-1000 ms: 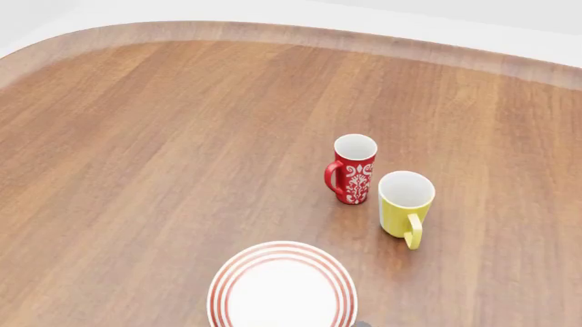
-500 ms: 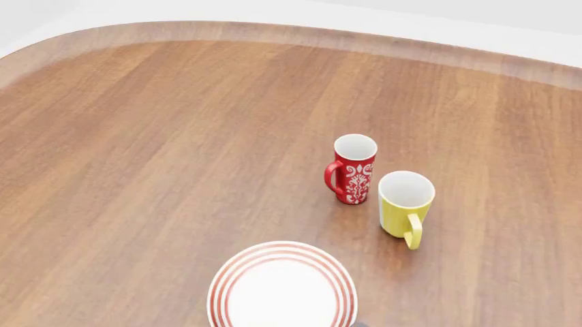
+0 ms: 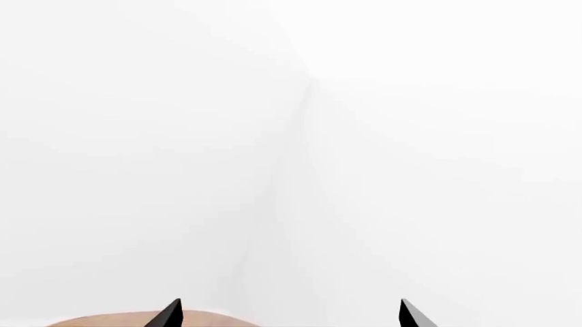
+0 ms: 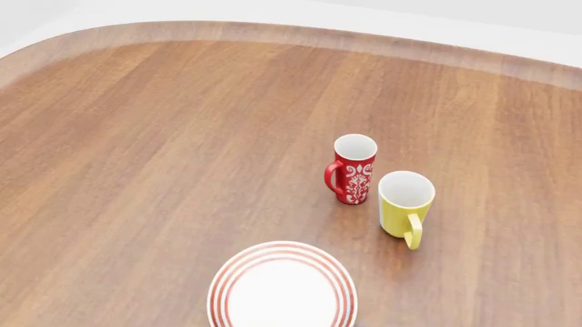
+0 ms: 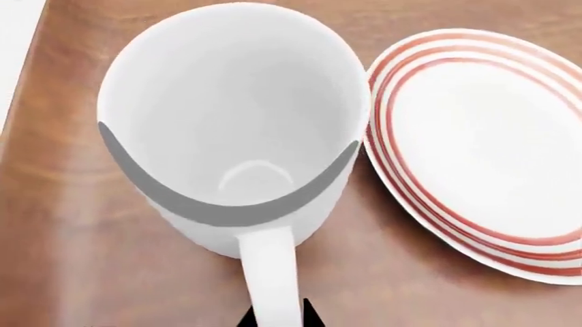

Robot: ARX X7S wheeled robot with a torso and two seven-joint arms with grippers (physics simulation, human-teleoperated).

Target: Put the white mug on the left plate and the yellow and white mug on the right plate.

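In the right wrist view the white mug (image 5: 232, 102) stands upright on the wooden table, and I look down into it. Its handle (image 5: 270, 272) runs between the two dark tips of my right gripper (image 5: 277, 315), which is shut on it. A red-ringed plate (image 5: 482, 143) lies beside the mug, its rim almost touching it; I cannot tell which plate it is. The yellow and white mug (image 4: 405, 208) stands upright in the head view, with a ringed plate (image 4: 282, 289) near the front edge. My left gripper (image 3: 289, 315) is open with nothing between its fingers, facing a white wall. Neither gripper shows in the head view.
A red mug with a white ornament pattern (image 4: 352, 168) stands close to the yellow mug, on its far left side. The table's curved far edge (image 4: 291, 30) meets a white wall. A sliver of the tabletop (image 3: 136, 319) shows below my left gripper.
A small dark part at the bottom edge of the head view has slipped out of sight. The mugs and the plate have not moved.
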